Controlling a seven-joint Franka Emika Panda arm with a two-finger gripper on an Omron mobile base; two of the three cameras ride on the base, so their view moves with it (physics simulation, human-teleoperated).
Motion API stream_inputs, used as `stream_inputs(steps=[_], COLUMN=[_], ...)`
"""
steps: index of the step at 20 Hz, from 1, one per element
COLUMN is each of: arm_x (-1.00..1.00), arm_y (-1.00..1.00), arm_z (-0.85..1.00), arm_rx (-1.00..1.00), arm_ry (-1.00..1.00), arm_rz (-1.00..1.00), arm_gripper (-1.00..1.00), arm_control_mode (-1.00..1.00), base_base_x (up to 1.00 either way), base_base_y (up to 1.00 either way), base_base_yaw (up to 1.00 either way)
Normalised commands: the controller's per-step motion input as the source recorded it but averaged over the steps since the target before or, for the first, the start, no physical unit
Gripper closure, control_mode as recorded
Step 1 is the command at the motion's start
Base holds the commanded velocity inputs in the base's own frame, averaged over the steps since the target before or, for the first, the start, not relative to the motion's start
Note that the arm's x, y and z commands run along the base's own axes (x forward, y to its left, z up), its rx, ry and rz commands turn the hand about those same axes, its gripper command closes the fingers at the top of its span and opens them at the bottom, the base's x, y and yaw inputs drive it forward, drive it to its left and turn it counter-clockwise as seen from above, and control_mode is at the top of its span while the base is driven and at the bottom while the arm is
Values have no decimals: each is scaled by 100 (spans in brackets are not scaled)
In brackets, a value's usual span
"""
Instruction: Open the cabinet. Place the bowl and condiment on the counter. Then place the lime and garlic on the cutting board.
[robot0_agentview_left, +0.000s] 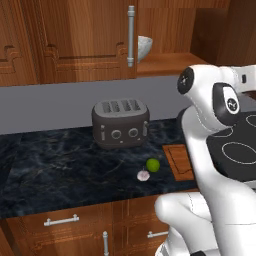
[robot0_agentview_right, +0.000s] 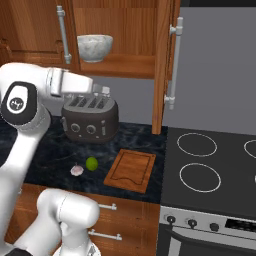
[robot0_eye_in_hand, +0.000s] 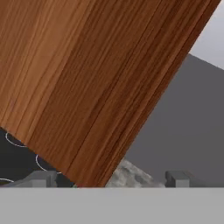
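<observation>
The cabinet (robot0_agentview_right: 117, 30) stands open, its right door (robot0_agentview_right: 160, 65) swung out edge-on with a silver handle (robot0_agentview_right: 175, 65). Its left door (robot0_agentview_left: 75, 40) is shut. The marbled bowl (robot0_agentview_right: 94, 47) (robot0_agentview_left: 144, 47) sits on the lower shelf. My gripper (robot0_agentview_right: 105, 91) hangs just under that shelf, above the toaster, pointing toward the open door. In the hand view the gripper (robot0_eye_in_hand: 109, 178) is open with its tips far apart, facing the door's wooden face (robot0_eye_in_hand: 87, 78). The lime (robot0_agentview_right: 91, 163) (robot0_agentview_left: 153, 165) and garlic (robot0_agentview_right: 76, 170) (robot0_agentview_left: 143, 175) lie on the counter (robot0_agentview_left: 60, 165), left of the cutting board (robot0_agentview_right: 131, 170) (robot0_agentview_left: 178, 161). The condiment is out of view.
A dark toaster (robot0_agentview_right: 90, 117) (robot0_agentview_left: 120, 122) stands on the counter below the gripper. The black stovetop (robot0_agentview_right: 215, 165) lies right of the cutting board. My white arm (robot0_agentview_right: 30, 115) crosses the left of the right base view. Drawers (robot0_agentview_left: 60, 220) run under the counter edge.
</observation>
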Motion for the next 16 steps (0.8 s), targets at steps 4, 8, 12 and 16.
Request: stream_inputs(steps=[4,8,12,16], arm_x=[0,3,11,22], arm_y=[58,51,38,34], arm_z=[0,0,0,0], arm_rx=[0,0,0,0], arm_ry=[-14,-8,-7,-8], arm_rz=[24,29,35,38], arm_gripper=[-100,-100,-100,-100], arm_control_mode=[-100,-100,-100,-100], base_base_x=[0,0,0,0], base_base_y=[0,0,0,0], base_base_yaw=[0,0,0,0])
